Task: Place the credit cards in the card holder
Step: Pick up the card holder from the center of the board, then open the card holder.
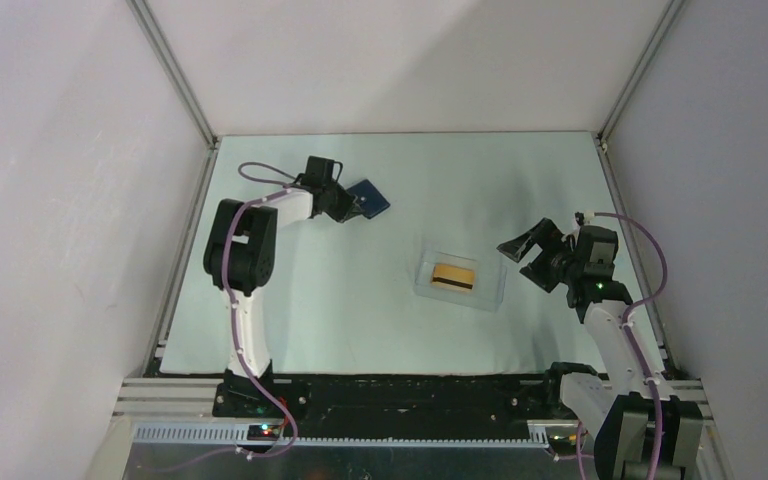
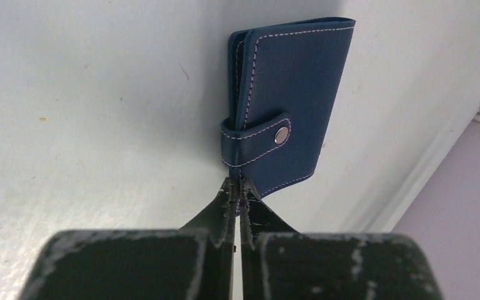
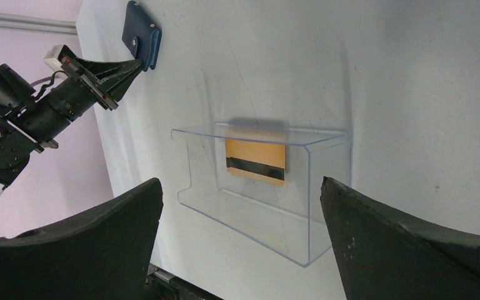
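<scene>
The card holder is a dark navy wallet, closed with its snap tab, at the far left of the table. My left gripper is shut on its near edge just below the tab, as seen in the left wrist view. The wallet lies flat on the table. The credit cards are a gold-tan stack with a dark stripe, lying in a clear plastic tray at mid-table. My right gripper is open and empty just right of the tray, facing the cards.
White walls with metal frame posts enclose the table on three sides. The left wall runs close behind the left arm. The tray's clear walls stand up around the cards. The arm bases sit on a black rail at the near edge.
</scene>
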